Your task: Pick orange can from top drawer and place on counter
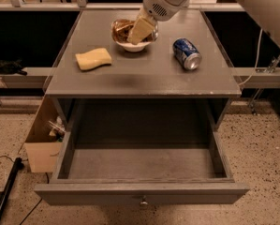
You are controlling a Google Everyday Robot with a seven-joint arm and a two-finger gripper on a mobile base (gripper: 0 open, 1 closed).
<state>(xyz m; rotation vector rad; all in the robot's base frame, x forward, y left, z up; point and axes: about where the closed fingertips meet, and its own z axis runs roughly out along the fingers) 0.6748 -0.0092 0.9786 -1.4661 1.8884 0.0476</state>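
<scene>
My gripper [138, 32] hangs over the back middle of the counter [144, 74], its tan fingers [142, 28] shut on the orange can [122, 30]. The can is coppery with pale markings. It looks held over a white bowl, well above the counter top. The top drawer [139, 163] is pulled fully open below, and nothing shows inside it. Its round metal knob [143, 202] is at the front centre.
A blue can [186, 54] lies on its side at the counter's right. A yellow sponge [93, 58] lies at the left. A cardboard box [40, 146] stands on the floor left of the cabinet. A cable [256, 62] hangs at the right.
</scene>
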